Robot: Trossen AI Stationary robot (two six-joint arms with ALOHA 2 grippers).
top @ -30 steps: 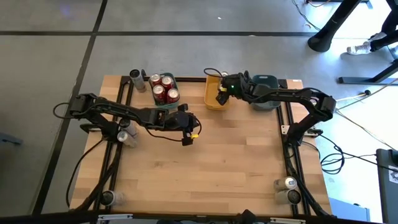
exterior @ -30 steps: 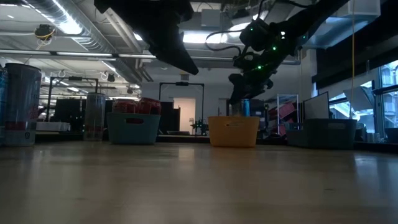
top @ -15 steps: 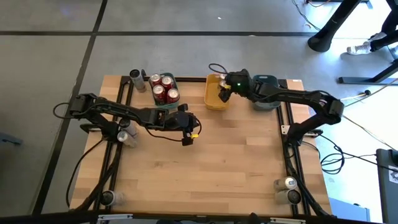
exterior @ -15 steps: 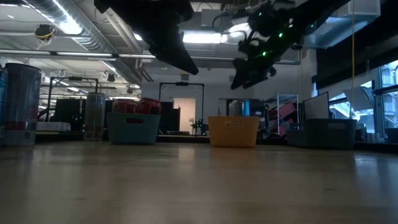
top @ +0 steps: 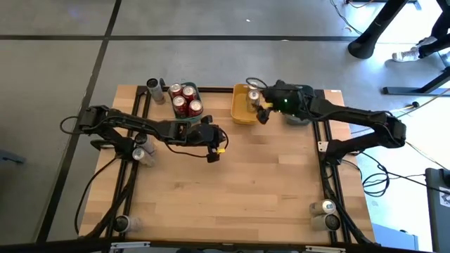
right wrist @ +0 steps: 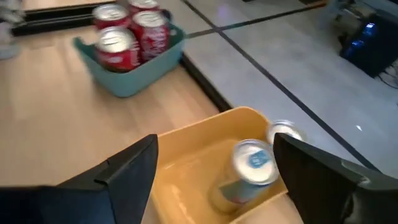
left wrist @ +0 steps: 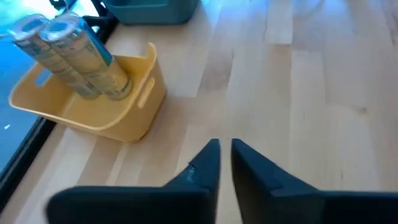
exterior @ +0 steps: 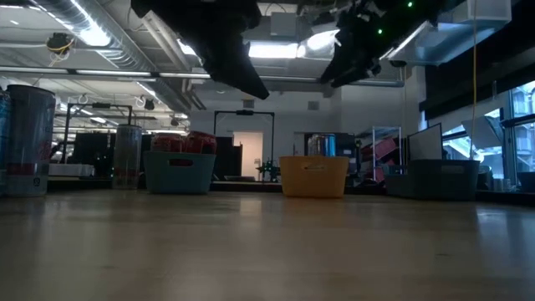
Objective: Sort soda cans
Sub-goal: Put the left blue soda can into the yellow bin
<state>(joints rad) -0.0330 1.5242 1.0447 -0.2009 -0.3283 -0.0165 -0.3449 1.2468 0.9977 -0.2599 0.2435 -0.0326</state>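
Gold cans (right wrist: 250,168) stand in the yellow tray (right wrist: 186,165), red cans (right wrist: 118,46) fill the teal tray (right wrist: 134,78); right fingers (right wrist: 217,171) spread open above, left fingers (left wrist: 225,163) closed.

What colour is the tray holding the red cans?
Teal rectangular tray, clearest in the right wrist view.

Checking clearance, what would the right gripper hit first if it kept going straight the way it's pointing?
Probably the gold soda cans standing in the yellow plastic tray, directly between the right gripper's open jaws; depth is unclear.
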